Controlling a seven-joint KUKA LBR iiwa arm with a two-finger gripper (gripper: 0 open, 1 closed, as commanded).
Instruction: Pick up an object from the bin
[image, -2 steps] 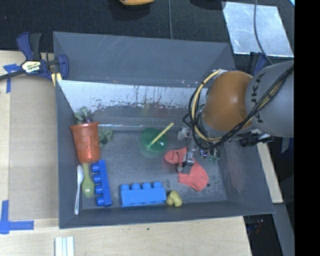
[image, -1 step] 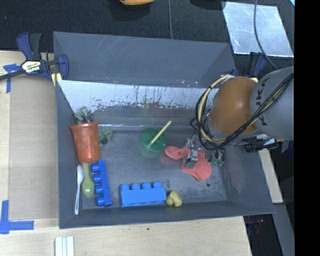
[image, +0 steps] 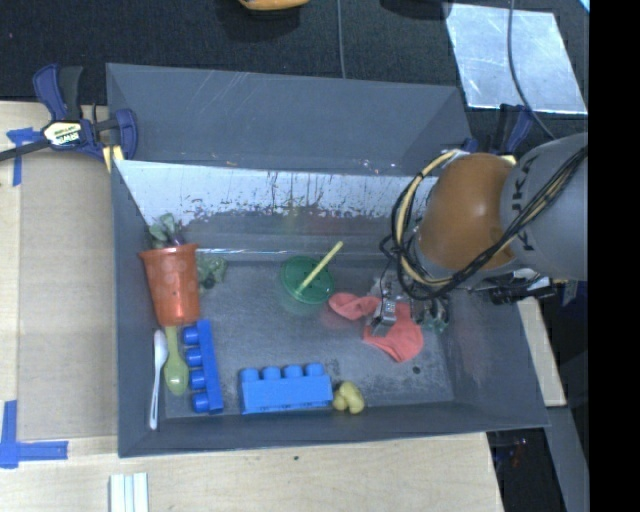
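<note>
My gripper (image: 386, 312) is low at the right side of the bin, under the orange wrist cover. Its tips rest on a crumpled pink-red cloth-like thing (image: 398, 340) that spreads from the bin's middle right toward the front. A second pink lobe (image: 349, 305) of it lies just left of the tips. A green round lid with a yellow straw (image: 307, 279) sits a little further left.
An orange cup (image: 171, 283) stands at the left wall with a small green plant piece above it. Two blue toy bricks (image: 285, 387) (image: 201, 366), a green spoon, a white spoon (image: 174, 365) and a small yellow thing (image: 348, 398) lie along the front.
</note>
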